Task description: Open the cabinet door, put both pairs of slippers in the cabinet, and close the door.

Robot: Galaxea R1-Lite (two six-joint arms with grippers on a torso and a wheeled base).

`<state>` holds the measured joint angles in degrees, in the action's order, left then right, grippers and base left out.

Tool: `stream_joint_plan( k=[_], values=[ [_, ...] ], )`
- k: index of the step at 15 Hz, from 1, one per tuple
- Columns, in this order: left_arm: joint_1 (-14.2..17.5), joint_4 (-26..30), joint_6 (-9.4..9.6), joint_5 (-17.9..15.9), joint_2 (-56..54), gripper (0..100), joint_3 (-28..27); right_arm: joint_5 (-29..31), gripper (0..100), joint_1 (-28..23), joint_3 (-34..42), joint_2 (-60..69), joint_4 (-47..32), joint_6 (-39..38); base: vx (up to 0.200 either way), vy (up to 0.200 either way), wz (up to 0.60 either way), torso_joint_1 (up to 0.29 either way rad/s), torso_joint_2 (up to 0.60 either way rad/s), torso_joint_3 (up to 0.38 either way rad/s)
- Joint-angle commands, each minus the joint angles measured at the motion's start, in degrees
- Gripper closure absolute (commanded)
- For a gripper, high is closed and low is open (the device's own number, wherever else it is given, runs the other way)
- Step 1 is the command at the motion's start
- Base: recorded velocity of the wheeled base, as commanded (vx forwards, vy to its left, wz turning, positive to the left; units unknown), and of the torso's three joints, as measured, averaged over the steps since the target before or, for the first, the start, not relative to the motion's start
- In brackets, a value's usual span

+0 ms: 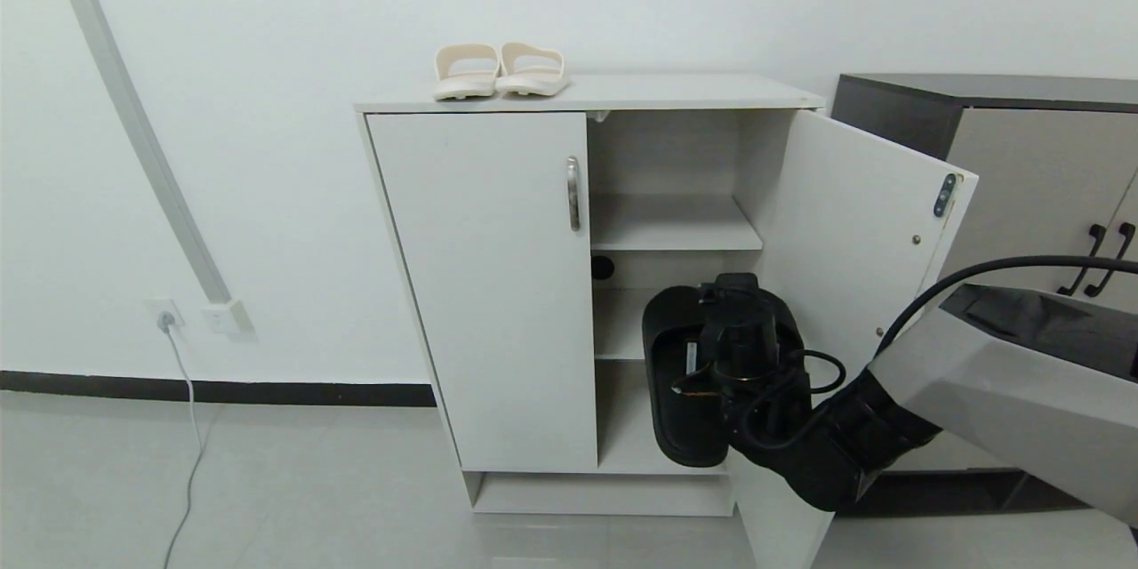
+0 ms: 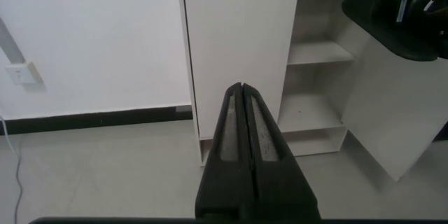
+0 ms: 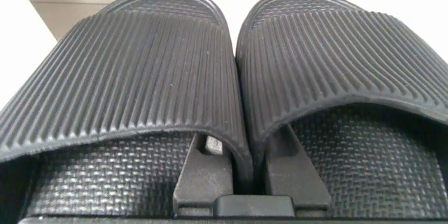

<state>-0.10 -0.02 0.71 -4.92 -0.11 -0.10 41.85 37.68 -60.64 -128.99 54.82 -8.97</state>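
Right gripper: jaws pinch the adjoining inner sides of the black slippers, held as a pair before the open half of the cabinet, level with its lower shelves and not yet set down. Left gripper: jaws pressed together, empty, well back from the cabinet. Right door stands open. Beige slippers lie on the cabinet top. Judgement: opening is done. Stowing both pairs and closing the door remain.

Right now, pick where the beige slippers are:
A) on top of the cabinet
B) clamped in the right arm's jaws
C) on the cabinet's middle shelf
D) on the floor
A: the beige slippers sit side by side on top of the cabinet, above its closed left door, while the black slippers are the pair held up in front of the open right side.
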Motion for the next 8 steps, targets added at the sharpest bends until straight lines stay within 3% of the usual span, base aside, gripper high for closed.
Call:
stream_joint_plan(
  k=[1, 8],
  values=[
    [0.01, 0.02, 0.00, 0.00, 0.11, 100, 0.01, -0.01, 100, -0.85, -0.01, -0.03, -0.07, 0.10, 0.000, 0.000, 0.00, 0.000, 0.00, 0.000],
    [0.01, -0.06, 0.00, 0.00, 0.11, 100, 0.01, -0.72, 100, -2.09, -0.18, -1.09, -0.07, 0.18, 0.000, 0.000, 0.00, 0.000, 0.00, 0.000]
  ],
)
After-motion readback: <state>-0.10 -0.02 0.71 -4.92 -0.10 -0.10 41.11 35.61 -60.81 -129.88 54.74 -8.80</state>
